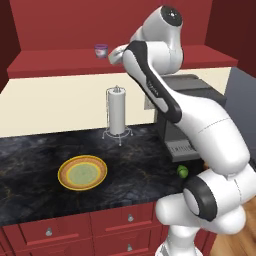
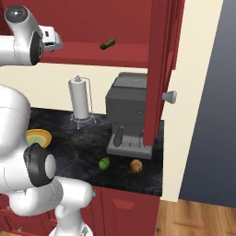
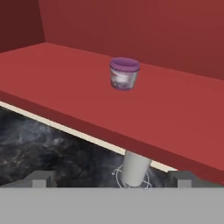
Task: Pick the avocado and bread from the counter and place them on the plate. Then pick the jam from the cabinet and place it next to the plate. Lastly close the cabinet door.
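Observation:
The jam point(image 3: 124, 73), a small clear jar with pink-purple contents, stands upright on the red shelf of the cabinet point(image 1: 60, 62). My gripper point(image 3: 111, 179) hangs open in front of the shelf edge, a short way from the jar, with nothing between its fingers. In the left base view the hand point(image 1: 115, 54) is just right of the jam point(image 1: 101, 50). The avocado point(image 2: 104, 162) and the bread point(image 2: 136, 165) lie on the black counter point(image 2: 83, 143) in front of the coffee machine. The plate point(image 1: 82, 172) lies on the counter to the left with nothing on it.
A paper-towel roll point(image 1: 117, 111) stands under the shelf, directly below my hand. A grey coffee machine point(image 2: 129, 113) sits to its right. The cabinet door point(image 2: 159, 69) stands open, its knob point(image 2: 169, 97) pointing out. A small dark green item point(image 2: 107, 44) lies on the shelf.

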Available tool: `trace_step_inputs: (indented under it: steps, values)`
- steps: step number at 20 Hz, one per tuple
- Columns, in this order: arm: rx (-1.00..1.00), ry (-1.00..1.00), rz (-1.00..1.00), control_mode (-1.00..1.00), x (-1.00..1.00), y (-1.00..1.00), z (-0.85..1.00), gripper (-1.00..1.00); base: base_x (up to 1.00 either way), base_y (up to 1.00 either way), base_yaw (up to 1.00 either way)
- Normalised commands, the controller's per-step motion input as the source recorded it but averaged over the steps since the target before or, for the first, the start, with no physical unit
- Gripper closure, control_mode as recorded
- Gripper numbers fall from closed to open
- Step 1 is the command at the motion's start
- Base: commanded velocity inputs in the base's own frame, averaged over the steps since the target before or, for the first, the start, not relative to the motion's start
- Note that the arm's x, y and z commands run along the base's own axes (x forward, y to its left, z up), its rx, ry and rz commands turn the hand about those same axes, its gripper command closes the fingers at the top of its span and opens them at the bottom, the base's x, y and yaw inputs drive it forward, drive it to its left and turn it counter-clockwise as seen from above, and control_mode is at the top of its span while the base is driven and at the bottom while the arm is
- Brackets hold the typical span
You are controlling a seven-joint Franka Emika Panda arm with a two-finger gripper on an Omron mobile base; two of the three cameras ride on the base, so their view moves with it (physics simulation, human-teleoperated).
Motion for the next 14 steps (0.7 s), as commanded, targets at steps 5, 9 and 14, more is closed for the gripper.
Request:
trace_step_inputs:
  steps: [5, 9, 14]
  values:
    - [0.03, 0.00, -0.02, -1.00, 0.52, 0.21, 0.00, -1.00, 0.00, 0.00, 0.00]
    - [0.04, 0.00, 0.00, -1.00, 0.38, 0.16, -0.04, -1.00, 0.00, 0.00, 0.00]
    - [0.03, 0.00, 0.00, -1.00, 0.31, 0.10, -0.11, -1.00, 0.00, 0.00, 0.00]
